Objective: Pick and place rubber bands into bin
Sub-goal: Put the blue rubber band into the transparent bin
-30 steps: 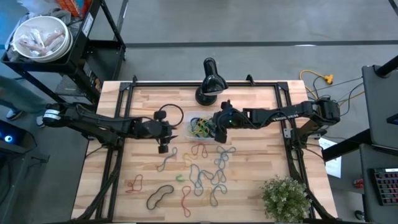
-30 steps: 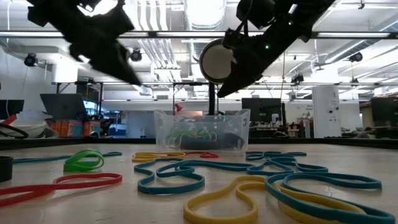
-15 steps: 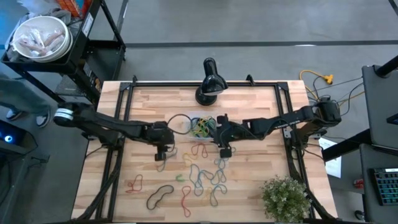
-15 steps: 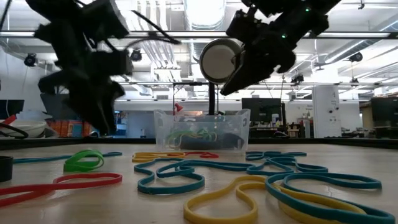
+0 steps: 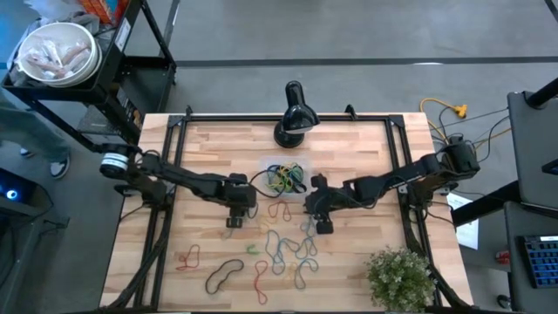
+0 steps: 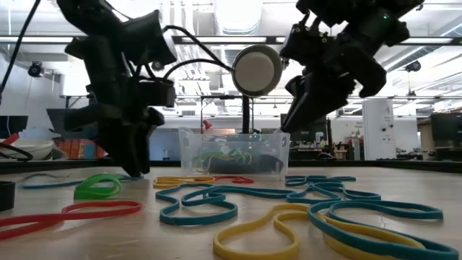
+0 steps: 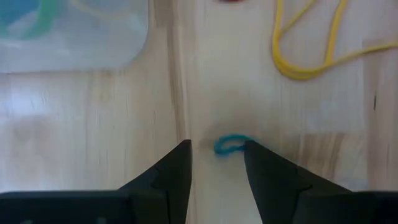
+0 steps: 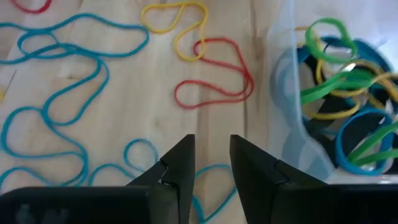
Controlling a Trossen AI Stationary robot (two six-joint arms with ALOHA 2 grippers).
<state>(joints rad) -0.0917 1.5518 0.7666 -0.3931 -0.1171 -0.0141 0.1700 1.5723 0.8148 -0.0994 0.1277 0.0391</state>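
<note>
Left tool (image 7: 216, 163) — parted, empty, over blue band (image 7: 230, 144) | right tool (image 8: 211, 158) — parted, empty | rubber bands (image 5: 283, 244): light, floppy; pinch one strand | bin (image 5: 283, 179) frame centre

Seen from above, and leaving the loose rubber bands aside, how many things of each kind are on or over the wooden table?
Small clear plastic bin: 1
Black lamp-like device on a round base: 1
Green leafy plant: 1
Dark two-finger grippers: 2, the left gripper and the right gripper
Total: 5
</note>
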